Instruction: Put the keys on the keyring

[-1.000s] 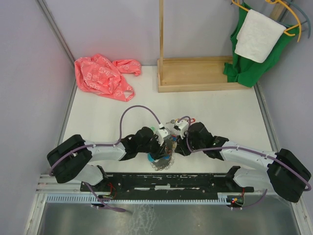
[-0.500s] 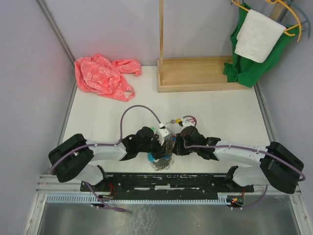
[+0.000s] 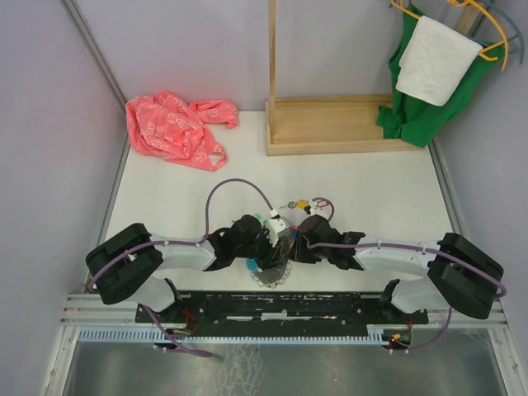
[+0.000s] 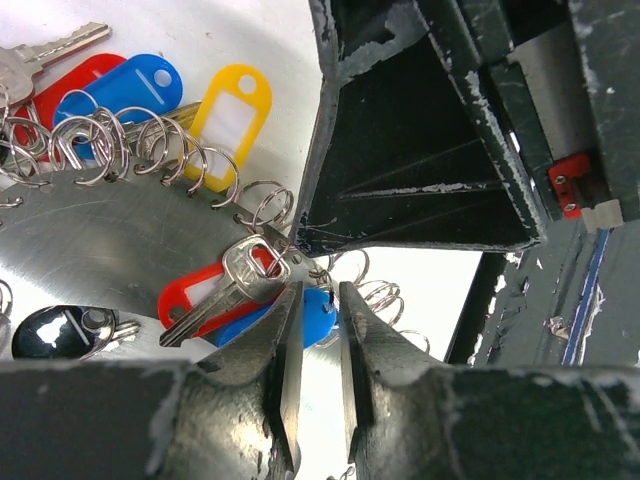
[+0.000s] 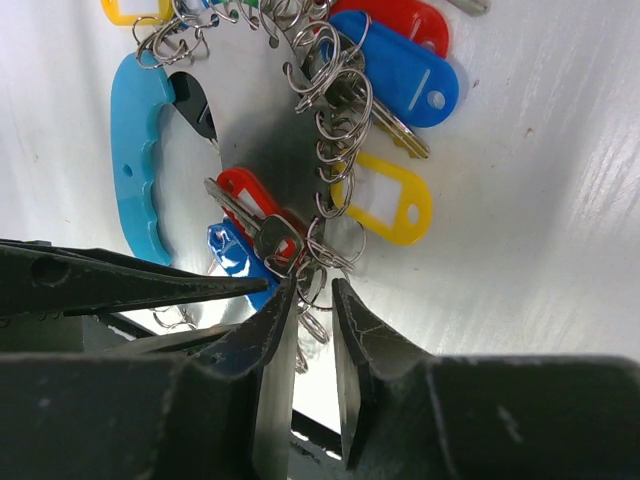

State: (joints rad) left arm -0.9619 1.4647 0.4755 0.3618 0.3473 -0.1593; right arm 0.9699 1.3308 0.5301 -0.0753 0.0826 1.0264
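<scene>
The surface (image 3: 371, 190) is white and flat, with pale grey walls (image 3: 165, 41) round it. At the upper left of the top view lies a crumpled pink bag (image 3: 173, 128). At the upper middle stands a wooden frame (image 3: 330, 124). In the upper right corner a green cloth (image 3: 421, 111) and a white towel (image 3: 436, 59) hang on hangers (image 3: 495, 37). One key with a yellow tag (image 3: 301, 203) lies beside a red tag just above the middle.

The keyring (image 3: 269, 277) lies low in the middle, near the surface's bottom edge, but the arms (image 3: 181, 252) hide most of it. Up close its flat grey plate, edged with small wire rings, and light-blue handle (image 5: 135, 150) show, with the keys (image 5: 400, 65) fanned out. The left pincer (image 4: 318, 330) has its jaws a thin slit apart, with nothing seen between them. A key with a red tag (image 4: 215, 290) sits right at its tip. The right pincer (image 5: 310, 320) is just as narrow, with wire loops at its tips, and I cannot tell if it pinches them. The frame's top and the hangers are cut off.
</scene>
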